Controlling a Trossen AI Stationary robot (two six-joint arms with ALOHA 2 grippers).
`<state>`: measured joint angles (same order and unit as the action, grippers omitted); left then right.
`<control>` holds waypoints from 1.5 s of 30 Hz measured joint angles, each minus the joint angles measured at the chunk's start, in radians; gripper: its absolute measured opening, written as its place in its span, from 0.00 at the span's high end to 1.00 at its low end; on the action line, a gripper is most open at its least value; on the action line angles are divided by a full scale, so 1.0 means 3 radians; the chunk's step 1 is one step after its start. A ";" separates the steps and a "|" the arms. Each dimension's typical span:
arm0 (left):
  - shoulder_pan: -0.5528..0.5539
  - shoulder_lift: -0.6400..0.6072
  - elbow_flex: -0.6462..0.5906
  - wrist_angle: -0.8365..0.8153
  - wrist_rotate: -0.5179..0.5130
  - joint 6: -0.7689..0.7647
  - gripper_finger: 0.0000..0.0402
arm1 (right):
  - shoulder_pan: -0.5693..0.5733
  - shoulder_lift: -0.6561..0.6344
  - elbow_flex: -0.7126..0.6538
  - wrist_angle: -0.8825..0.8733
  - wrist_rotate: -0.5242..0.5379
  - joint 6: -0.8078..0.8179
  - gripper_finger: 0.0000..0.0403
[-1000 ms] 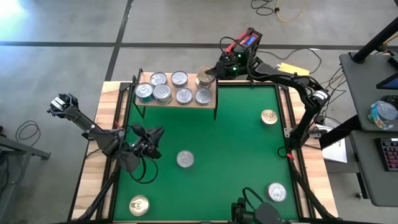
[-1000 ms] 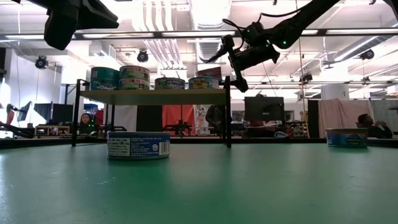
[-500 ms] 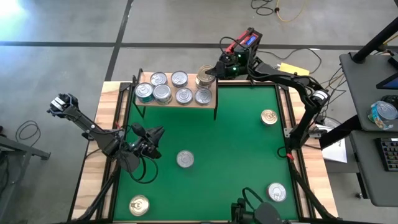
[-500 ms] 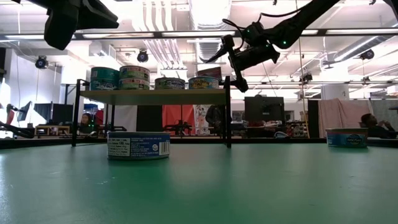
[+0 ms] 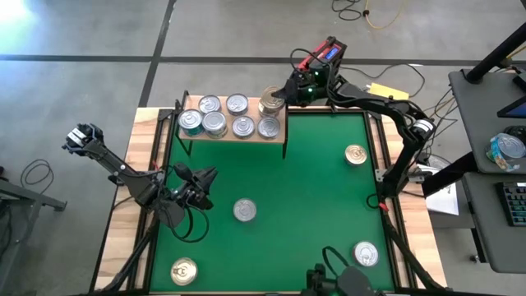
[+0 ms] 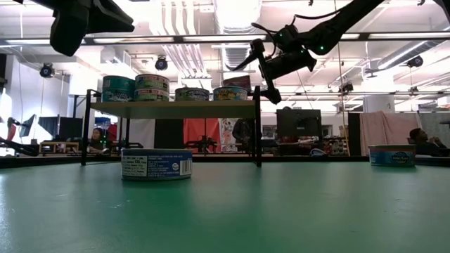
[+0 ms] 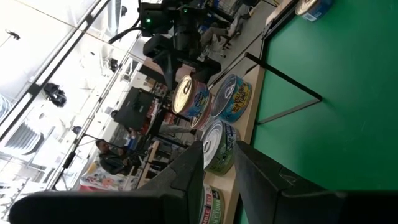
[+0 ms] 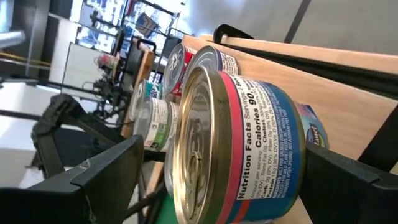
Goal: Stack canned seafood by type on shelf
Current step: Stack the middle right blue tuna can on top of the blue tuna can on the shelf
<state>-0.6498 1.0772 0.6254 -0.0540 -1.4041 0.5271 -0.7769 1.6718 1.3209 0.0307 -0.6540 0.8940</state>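
The shelf (image 5: 234,138) stands at the far left of the green mat and carries several silver-topped tins (image 5: 214,123). At the shelf's far right corner a gold-topped tin (image 5: 271,100) with a blue and red label (image 8: 261,137) rests on another tin. My right gripper (image 5: 281,96) is open, level, one finger on either side of that tin; no touch shows. My left gripper (image 5: 201,177) hovers over the mat's left side, empty, with a narrow gap between its fingers (image 7: 193,165). More tins lie on the mat: silver (image 5: 244,210), gold (image 5: 355,154).
A gold tin (image 5: 183,271) lies at the near left of the mat and a silver tin (image 5: 366,253) at the near right. In the low view the middle tin (image 6: 156,164) stands before the shelf's black legs (image 6: 257,126). Wooden table borders (image 5: 144,164) flank the mat.
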 joint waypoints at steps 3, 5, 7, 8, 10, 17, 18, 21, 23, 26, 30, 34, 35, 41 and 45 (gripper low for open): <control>0.0000 0.0000 0.0000 0.0000 0.0000 -0.0013 0.81 | 0.0000 -0.0001 0.0000 0.0000 0.0001 0.0138 0.09; 0.0000 0.0000 0.0000 0.0000 0.0000 -0.0014 0.81 | 0.0000 -0.0001 0.0000 0.0005 0.0004 0.0251 0.09; 0.0000 0.0000 0.0001 0.0000 -0.0001 -0.0014 0.81 | 0.0000 -0.0001 0.0000 0.0011 0.0004 0.0369 0.09; 0.0000 0.0000 0.0000 0.0000 -0.0001 -0.0014 0.81 | 0.0000 -0.0001 0.0001 0.0014 0.0003 0.0397 0.09; 0.0000 0.0001 0.0000 0.0000 0.0000 -0.0014 0.81 | 0.0000 -0.0001 0.0000 0.0014 0.0004 0.0430 0.09; 0.0000 0.0000 0.0000 0.0000 0.0000 -0.0015 0.81 | 0.0003 -0.0001 0.0099 -0.0006 0.0004 0.0410 0.09; 0.0000 0.0000 0.0000 -0.0001 -0.0001 -0.0015 0.81 | 0.0009 -0.0001 0.0132 0.0001 0.0001 0.0429 0.09; 0.0000 0.0000 0.0000 -0.0001 0.0000 -0.0016 0.81 | 0.0015 -0.0001 0.0224 0.0006 -0.0001 0.0452 0.09; 0.0000 0.0000 0.0000 -0.0001 0.0000 -0.0016 0.81 | 0.0017 -0.0001 0.0272 -0.0025 0.0000 0.0451 0.09; 0.0000 0.0000 0.0000 -0.0001 0.0000 -0.0016 0.81 | 0.0019 -0.0001 0.0322 -0.0154 0.0007 0.0403 0.09; 0.0000 0.0000 0.0000 -0.0001 -0.0001 -0.0016 0.81 | 0.0019 -0.0001 0.0329 -0.0337 0.0102 0.0315 0.09; 0.0000 0.0001 0.0001 -0.0002 -0.0001 -0.0016 0.81 | 0.0015 -0.0001 0.0329 -0.0395 0.0170 0.0245 0.09; 0.0000 0.0000 0.0000 -0.0001 0.0000 -0.0016 0.81 | 0.0015 -0.0001 0.0329 -0.0408 0.0181 0.0228 0.09; -0.0001 0.0000 0.0000 -0.0001 0.0000 -0.0016 0.81 | 0.0015 -0.0001 0.0329 -0.0434 0.0189 0.0172 0.09; 0.0000 0.0000 0.0001 -0.0001 0.0000 -0.0033 0.81 | 0.0022 -0.0001 0.0329 -0.0439 0.0305 0.0112 0.09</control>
<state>-0.6498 1.0771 0.6256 -0.0544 -1.4040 0.5173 -0.7704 1.6714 1.4197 -0.1011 -0.5627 0.9277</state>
